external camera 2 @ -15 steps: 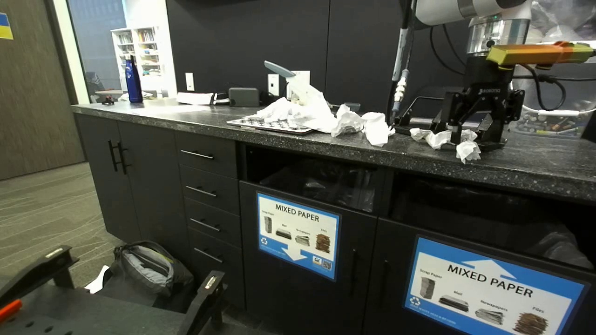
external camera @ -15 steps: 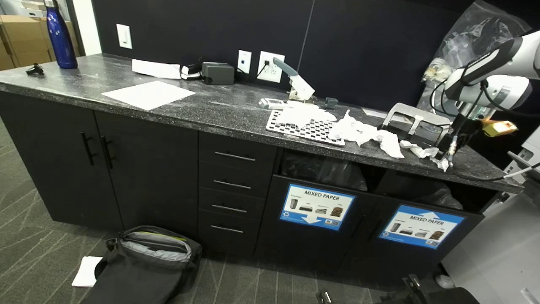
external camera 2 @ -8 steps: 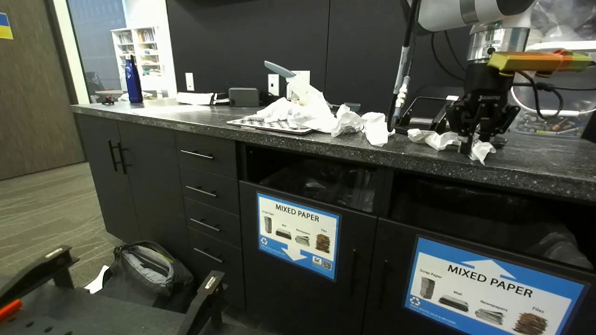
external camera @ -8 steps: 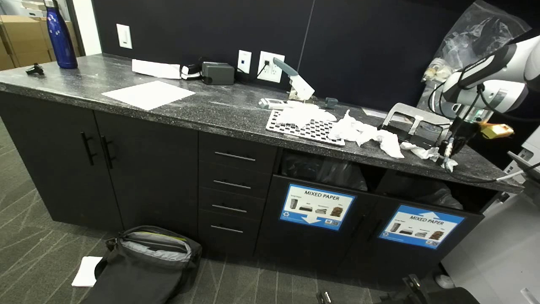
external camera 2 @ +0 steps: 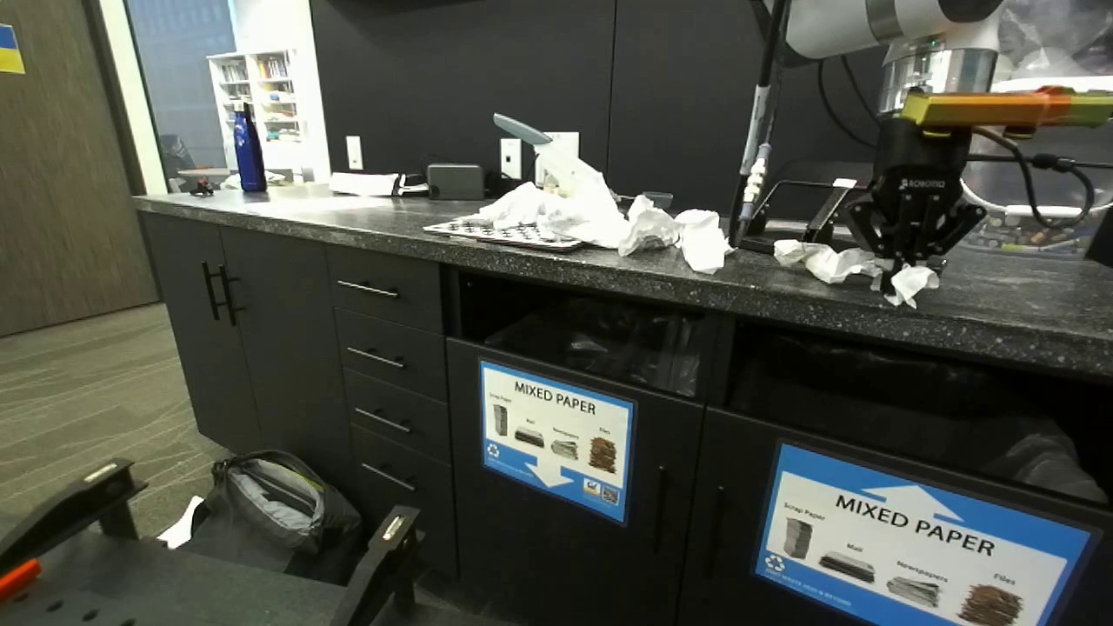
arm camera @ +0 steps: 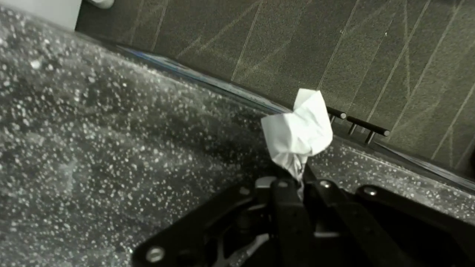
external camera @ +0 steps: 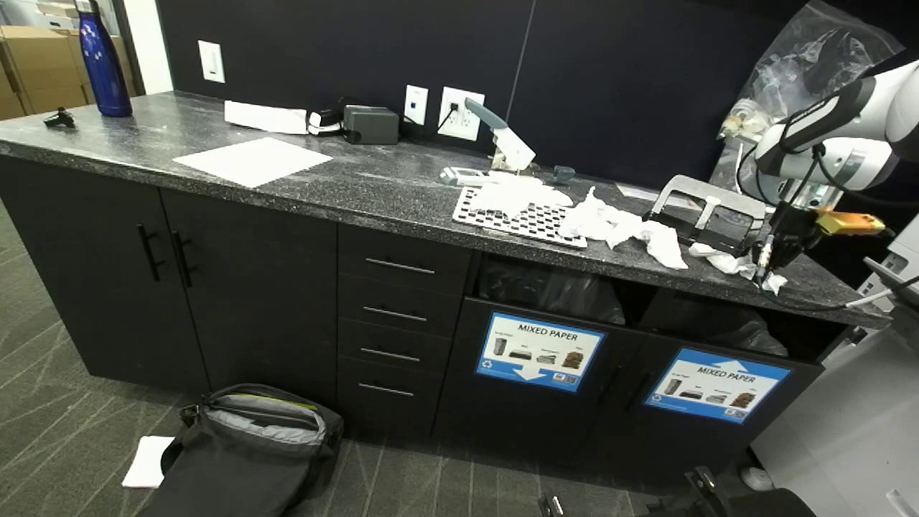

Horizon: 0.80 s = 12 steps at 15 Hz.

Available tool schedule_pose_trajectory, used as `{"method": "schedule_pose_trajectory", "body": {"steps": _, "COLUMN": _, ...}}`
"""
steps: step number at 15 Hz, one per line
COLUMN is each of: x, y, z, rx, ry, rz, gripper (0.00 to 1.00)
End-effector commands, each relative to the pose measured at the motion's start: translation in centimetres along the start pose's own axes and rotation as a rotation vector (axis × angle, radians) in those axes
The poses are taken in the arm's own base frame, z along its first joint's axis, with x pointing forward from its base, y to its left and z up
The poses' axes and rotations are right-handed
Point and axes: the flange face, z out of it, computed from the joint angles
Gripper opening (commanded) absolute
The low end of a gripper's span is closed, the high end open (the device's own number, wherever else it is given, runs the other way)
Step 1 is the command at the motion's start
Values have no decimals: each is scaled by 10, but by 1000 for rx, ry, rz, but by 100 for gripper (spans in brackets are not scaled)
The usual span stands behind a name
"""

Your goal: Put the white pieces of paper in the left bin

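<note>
Downward, claw (arm camera: 300, 184) tight on white paper (arm camera: 304, 130), perhaps against the counter (arm camera: 92, 155).

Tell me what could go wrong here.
The jaws pinch the white scrap at a narrow neck: it may tear or slip free. The jaws are nearer the right bin, labelled MIXED PAPER like the left bin, so the paper could enter the wrong one. A loose scrap near the counter edge might get knocked off.

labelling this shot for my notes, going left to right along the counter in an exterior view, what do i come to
In an exterior view: small dark object, blue bottle, white strip, grey box, crumpled white papers, pincer.
</note>
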Motion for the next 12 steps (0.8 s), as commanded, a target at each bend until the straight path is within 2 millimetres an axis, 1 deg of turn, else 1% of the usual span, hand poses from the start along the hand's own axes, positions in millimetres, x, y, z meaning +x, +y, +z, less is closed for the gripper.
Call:
{"method": "schedule_pose_trajectory", "body": {"steps": 1, "x": -30, "y": -15, "z": -20, "rx": -56, "ry": -49, "rz": 186, "gripper": 8}}
{"method": "schedule_pose_trajectory", "body": {"steps": 2, "x": -39, "y": -22, "z": -21, "rx": -62, "ry": -76, "rz": 228, "gripper": 10}}
{"method": "schedule_pose_trajectory", "body": {"steps": 4, "x": -54, "y": -38, "z": -24, "rx": -69, "ry": -132, "rz": 293, "gripper": 10}}
{"method": "schedule_pose_trajectory", "body": {"steps": 5, "x": -61, "y": -49, "z": -20, "rx": -66, "ry": -170, "rz": 307, "gripper": 8}}
{"method": "schedule_pose_trajectory", "body": {"steps": 8, "x": -78, "y": -91, "z": -8, "rx": -35, "ry": -266, "rz": 311, "gripper": 8}}
{"method": "schedule_pose_trajectory", "body": {"steps": 10, "x": -88, "y": -124, "z": 6, "rx": 6, "ry": -313, "rz": 299, "gripper": 8}}
{"method": "schedule_pose_trajectory", "body": {"steps": 12, "x": -98, "y": -159, "z": 24, "rx": 50, "ry": -334, "rz": 300, "gripper": 8}}
